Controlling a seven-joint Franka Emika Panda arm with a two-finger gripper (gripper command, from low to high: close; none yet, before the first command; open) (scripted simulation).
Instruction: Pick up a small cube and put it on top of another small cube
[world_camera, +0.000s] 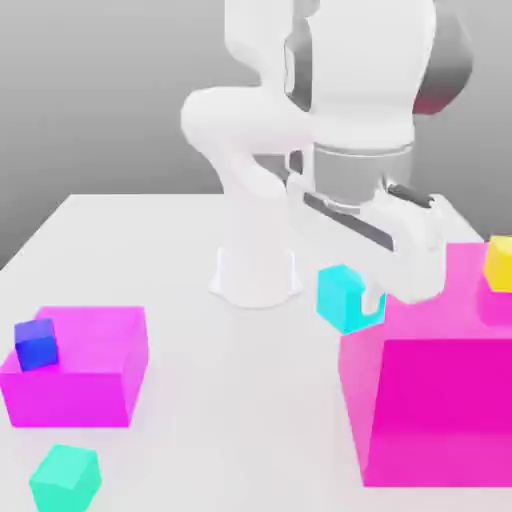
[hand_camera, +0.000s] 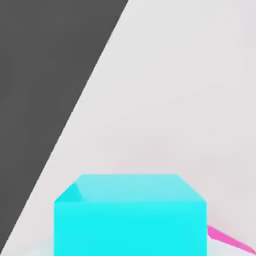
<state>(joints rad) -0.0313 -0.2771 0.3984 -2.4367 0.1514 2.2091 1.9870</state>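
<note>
- Exterior view: white arm (world_camera: 330, 90) leans over the middle of the white worktop (world_camera: 200, 250), its base post behind.
- Claw (world_camera: 368, 302) hangs low at the hand's end, clamped together on the small cube (world_camera: 342, 297). One white finger (world_camera: 374, 298) shows against the cube's side toward the exterior view's right.
- Small cube is bright cyan and appears to be held clear of the worktop, in front of the arm's base and just beside the big magenta block.
- Big magenta block (world_camera: 440, 400) fills the exterior view's lower right. Its near corner stands close to the held cube and the hand; whether they touch, cannot tell.
- Yellow cube (world_camera: 499, 263) sits on top of that block, at the frame's edge.
- Smaller magenta block (world_camera: 80, 365) lies on the exterior view's left, well apart from the claw, with a dark blue cube (world_camera: 36, 344) tilted on its top near the left edge.
- Teal cube (world_camera: 65, 477), greener than the held one, rests on the worktop in front of the smaller magenta block.
- Hand view: small cube (hand_camera: 131, 217) sits large and close, its top face paler than its front. White worktop (hand_camera: 175, 100) spreads behind it, dark ground beyond its edge.
- Sliver of magenta (hand_camera: 227, 240) peeks out beside the cube's lower corner.
</note>
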